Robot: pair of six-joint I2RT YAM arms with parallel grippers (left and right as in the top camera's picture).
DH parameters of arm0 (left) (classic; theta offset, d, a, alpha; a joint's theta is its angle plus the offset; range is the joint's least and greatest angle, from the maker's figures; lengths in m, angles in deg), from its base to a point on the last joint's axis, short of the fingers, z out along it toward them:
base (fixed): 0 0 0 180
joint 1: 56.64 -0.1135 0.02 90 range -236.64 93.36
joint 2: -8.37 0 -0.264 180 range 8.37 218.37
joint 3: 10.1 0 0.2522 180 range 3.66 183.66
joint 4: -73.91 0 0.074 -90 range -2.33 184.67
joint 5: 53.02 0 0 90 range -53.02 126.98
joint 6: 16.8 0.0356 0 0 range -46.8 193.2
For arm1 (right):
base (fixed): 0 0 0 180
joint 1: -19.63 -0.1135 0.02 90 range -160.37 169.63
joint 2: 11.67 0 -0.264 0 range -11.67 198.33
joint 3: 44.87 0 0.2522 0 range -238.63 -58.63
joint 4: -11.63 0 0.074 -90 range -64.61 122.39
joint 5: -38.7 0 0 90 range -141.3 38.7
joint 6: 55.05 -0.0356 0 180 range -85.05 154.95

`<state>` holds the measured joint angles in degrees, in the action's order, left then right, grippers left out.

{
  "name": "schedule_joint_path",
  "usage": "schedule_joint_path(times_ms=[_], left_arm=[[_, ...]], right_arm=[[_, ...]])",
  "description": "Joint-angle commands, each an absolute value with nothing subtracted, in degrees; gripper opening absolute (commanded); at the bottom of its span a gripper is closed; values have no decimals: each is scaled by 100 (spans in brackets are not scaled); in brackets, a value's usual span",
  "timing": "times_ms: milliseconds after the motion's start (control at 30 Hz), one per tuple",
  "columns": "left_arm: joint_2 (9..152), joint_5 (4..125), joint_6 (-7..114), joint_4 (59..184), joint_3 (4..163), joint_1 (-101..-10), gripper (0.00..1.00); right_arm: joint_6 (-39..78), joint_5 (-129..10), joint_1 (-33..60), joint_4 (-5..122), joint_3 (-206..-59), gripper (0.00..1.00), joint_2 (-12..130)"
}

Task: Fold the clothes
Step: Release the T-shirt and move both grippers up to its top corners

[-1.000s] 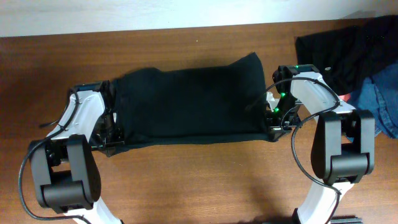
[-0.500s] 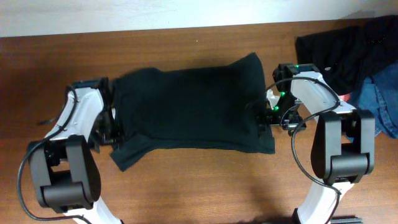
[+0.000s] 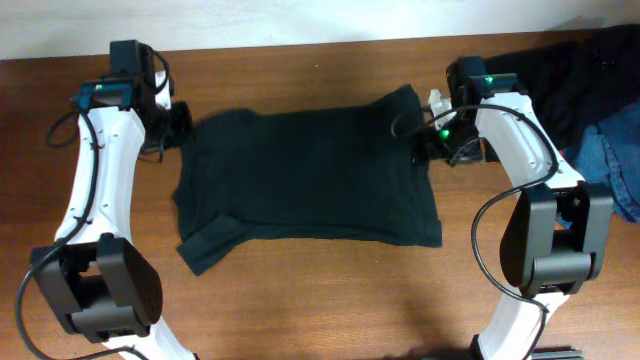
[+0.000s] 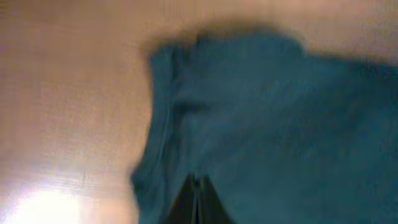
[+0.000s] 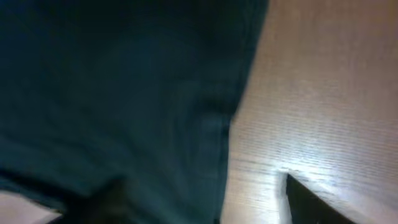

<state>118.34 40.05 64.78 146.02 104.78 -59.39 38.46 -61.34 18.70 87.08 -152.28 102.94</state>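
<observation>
Btwn folds: shirt [image 3: 305,175] flat on tabletop [image 3: 320,290], L jaws clenched empty, R jaws spread, so you prob. grab far corners next.

White arms [image 3: 95,170], black joints [image 3: 105,290], cables [image 3: 473,250]

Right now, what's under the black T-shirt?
The black T-shirt lies spread on the wooden table, which shows around its edges. Anything beneath the fabric is covered and cannot be seen.
</observation>
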Motion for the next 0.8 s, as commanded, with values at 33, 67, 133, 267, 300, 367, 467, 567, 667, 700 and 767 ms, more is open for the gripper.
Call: schedule_joint_path(times_ms=[33,67,133,267,300,367,467,567,667,700,767], left_arm=[[11754,4171,6510,13619,9901,-5973,0],[11764,4173,6510,13317,9731,-5973,1],[11771,4175,6510,12657,9329,-5969,1],[11817,4214,6548,11190,8489,-5901,1],[11830,4214,6633,10908,8345,-5888,1],[11832,4214,6705,10419,8096,-5847,1],[11882,4214,6705,9929,7858,-5790,1],[12127,4217,6705,9590,7827,-5689,1],[12431,4214,6707,9228,7827,-5606,0],[12490,4217,6705,9155,7827,-5593,0],[12588,4214,6705,9105,7827,-5582,1]], right_arm=[[3918,-6484,1868,8096,-15276,4,10313],[3918,-6484,1851,7912,-15276,4,10313],[3918,-6479,1803,7534,-15274,4,10313],[3918,-6412,1641,6785,-15254,4,10315],[3916,-6414,1597,6638,-15252,4,10315],[3916,-6410,1507,6374,-15241,4,10320],[3894,-6217,1389,6109,-15239,4,10364],[3894,-5878,1285,5932,-15239,4,10525],[3861,-5808,1245,5760,-15239,4,10816],[3771,-5806,1247,5709,-15239,4,10919],[3730,-5811,1254,5611,-15239,4,11113]])
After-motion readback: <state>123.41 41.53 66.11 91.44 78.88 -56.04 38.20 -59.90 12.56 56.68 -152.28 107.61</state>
